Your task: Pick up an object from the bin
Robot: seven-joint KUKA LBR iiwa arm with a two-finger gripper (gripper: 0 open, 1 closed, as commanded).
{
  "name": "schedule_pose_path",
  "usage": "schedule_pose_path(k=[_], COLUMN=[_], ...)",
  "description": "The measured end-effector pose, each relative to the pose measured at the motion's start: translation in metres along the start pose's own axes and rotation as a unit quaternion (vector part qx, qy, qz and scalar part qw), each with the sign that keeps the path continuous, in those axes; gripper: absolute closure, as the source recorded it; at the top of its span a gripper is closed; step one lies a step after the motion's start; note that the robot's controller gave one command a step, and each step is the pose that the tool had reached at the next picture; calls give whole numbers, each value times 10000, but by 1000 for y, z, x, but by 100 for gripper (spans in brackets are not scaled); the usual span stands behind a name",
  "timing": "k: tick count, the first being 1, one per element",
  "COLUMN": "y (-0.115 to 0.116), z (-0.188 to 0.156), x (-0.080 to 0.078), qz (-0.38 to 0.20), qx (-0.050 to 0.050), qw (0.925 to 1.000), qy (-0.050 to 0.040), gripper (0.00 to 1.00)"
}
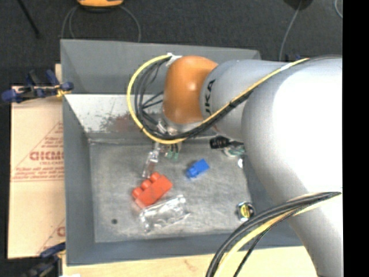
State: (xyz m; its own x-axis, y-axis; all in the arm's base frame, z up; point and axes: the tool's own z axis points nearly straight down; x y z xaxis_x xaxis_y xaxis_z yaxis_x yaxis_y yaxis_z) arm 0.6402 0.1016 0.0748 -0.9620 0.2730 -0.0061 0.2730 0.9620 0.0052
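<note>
The gripper hangs low over the middle of the grey metal bin, reaching down from under the arm's orange wrist cover, around which yellow and black cables loop. From this angle only a slim, pale metal part of it shows against the bin floor, so whether it is open or closed, or has hold of anything, cannot be told. The nearest thing to it is a red toy brick with studs on top, lying just below the gripper's tip in the view, near the centre of the floor and a little toward the front wall. Touching the brick's front edge is a crumpled piece of clear plastic wrapping. To the right of the gripper, apart from the brick, sits a small blue block. Farther right, partly under the arm, lie a small black-and-green thing and, near the front right corner, a small round yellow-and-black thing.
</note>
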Motion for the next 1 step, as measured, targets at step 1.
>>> schedule_pose_path(k=[1], y=[-41], z=[-42], x=[64], qz=[-717], qx=[-43], qw=[9973], qy=[-174], gripper=[0])
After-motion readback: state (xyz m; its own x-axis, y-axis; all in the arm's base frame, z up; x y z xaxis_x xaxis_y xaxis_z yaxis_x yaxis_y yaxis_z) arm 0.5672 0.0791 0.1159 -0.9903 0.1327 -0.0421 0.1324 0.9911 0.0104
